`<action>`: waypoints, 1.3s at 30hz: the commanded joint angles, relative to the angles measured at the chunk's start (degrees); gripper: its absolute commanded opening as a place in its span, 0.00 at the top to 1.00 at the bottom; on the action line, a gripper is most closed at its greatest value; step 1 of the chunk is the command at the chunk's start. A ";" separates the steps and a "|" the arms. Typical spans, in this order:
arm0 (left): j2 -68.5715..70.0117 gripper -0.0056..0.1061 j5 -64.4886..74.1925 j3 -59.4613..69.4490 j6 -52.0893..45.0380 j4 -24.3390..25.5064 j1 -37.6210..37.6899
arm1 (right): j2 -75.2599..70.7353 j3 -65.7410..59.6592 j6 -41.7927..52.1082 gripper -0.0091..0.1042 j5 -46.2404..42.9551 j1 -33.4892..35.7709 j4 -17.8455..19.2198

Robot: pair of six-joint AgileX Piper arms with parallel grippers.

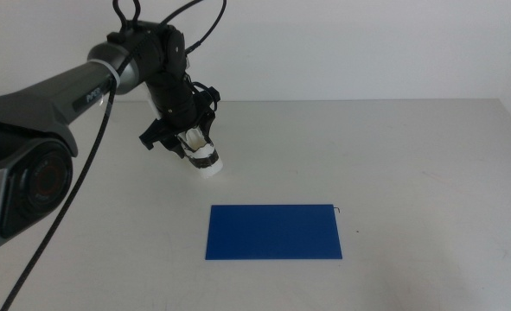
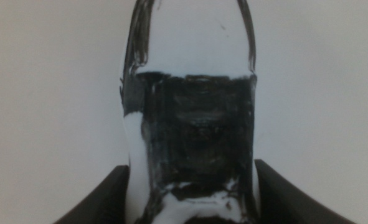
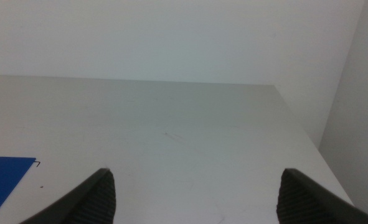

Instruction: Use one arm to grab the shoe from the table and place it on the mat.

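Your left claw clamps shoe across its sides, toe tilted down, so it carries without slipping. Shoe hangs behind mat, off surface. Right claw spread wide, waiting.

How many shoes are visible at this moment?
1. The shoe hangs toe-down in the left gripper above the table, behind the mat. None visible near the right gripper.

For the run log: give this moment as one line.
left gripper: shut on shoe, off table | mat: bare | right gripper: open, waiting
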State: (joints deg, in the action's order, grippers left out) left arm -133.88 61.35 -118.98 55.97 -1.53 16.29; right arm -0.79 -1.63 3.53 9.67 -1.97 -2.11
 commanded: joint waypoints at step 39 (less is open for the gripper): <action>16.22 0.85 14.11 -0.32 1.68 12.40 4.82 | -1.20 0.54 0.73 0.33 -4.52 -0.26 0.49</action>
State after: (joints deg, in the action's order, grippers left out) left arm -122.82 71.27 -118.60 55.67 11.12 20.68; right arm -0.79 -1.63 3.53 9.67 -1.97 -2.11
